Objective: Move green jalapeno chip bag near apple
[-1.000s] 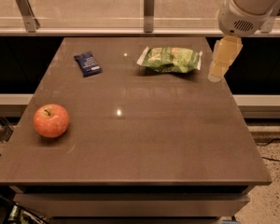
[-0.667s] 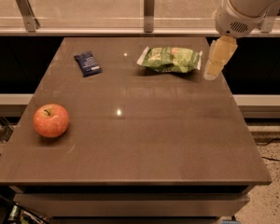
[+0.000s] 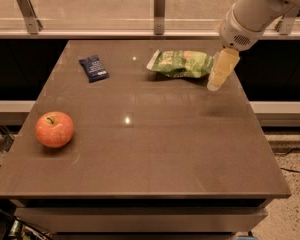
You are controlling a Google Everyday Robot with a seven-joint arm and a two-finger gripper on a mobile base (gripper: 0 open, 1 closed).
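The green jalapeno chip bag [image 3: 181, 63] lies flat at the back right of the brown table [image 3: 150, 149]. The red-orange apple [image 3: 54, 129] stands near the table's front left edge, far from the bag. My gripper [image 3: 216, 83] hangs from the white arm [image 3: 252, 11] at the upper right, its pale fingers pointing down just beside the bag's right end, above the table surface.
A small dark-blue packet [image 3: 93, 67] lies at the back left of the table. A glass rail with metal posts [image 3: 159, 4] runs behind the table. The table's right edge is close to the gripper.
The gripper has moved left and slightly down, closer to the bag's right end. The bag, apple and blue packet have not moved.
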